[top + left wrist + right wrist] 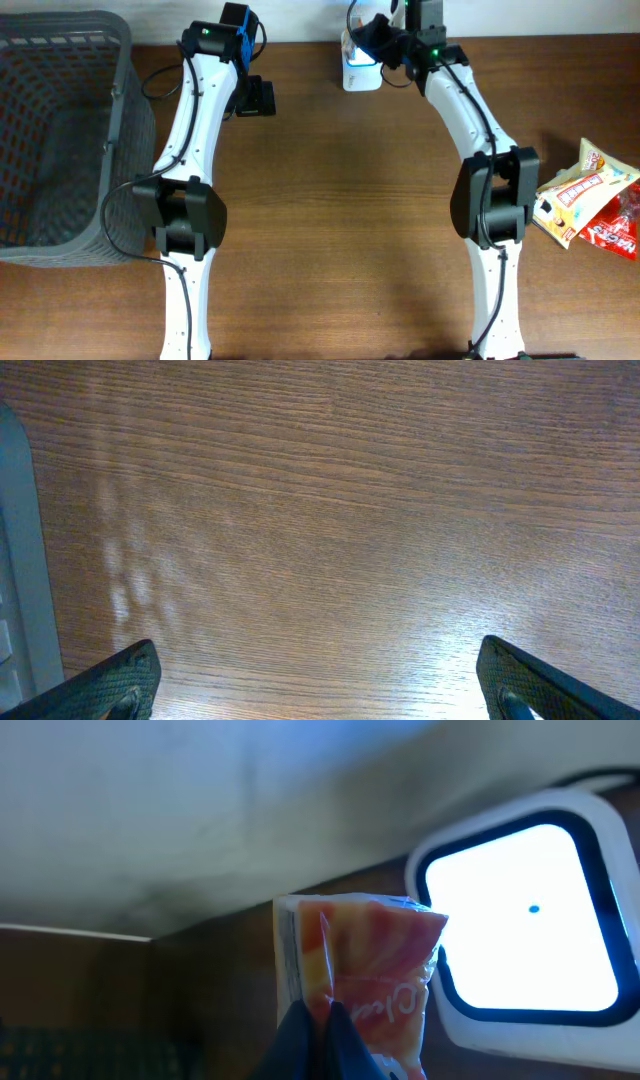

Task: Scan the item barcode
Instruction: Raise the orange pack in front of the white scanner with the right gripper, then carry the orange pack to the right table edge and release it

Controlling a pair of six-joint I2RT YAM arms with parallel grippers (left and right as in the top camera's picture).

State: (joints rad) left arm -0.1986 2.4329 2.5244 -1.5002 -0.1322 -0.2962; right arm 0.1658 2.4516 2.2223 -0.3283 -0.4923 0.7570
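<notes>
Pinched between the dark fingertips of the right pincer [320, 1038] is a small orange-and-white packet [365, 970], held by its lower edge so that its crimped top points up in the wrist view. That pincer is clenched on the packet. Just beside it, to the right in that view, sits the scanner [530, 910], a white rounded unit with a brightly lit window. The packet's right edge overlaps the scanner's frame but does not cover the window. In the overhead view the right arm reaches to the far edge of the table [340, 200], where the scanner stands against the pale wall [200, 810], and the packet itself is mostly hidden under the wrist.

The left pincer [325, 685] is released, its fingers spread wide over bare wood with nothing between them, near the grey basket [60, 140] on the left. More snack bags [590, 200] lie on the table by the right arm's base, well apart from the scanner.

Judging by this, the step in hand is presenting the item to the scanner. Where the barcode sits on the packet cannot be made out. The next move likely calls for carrying the packet away from the scanner, without loosening the grip.
</notes>
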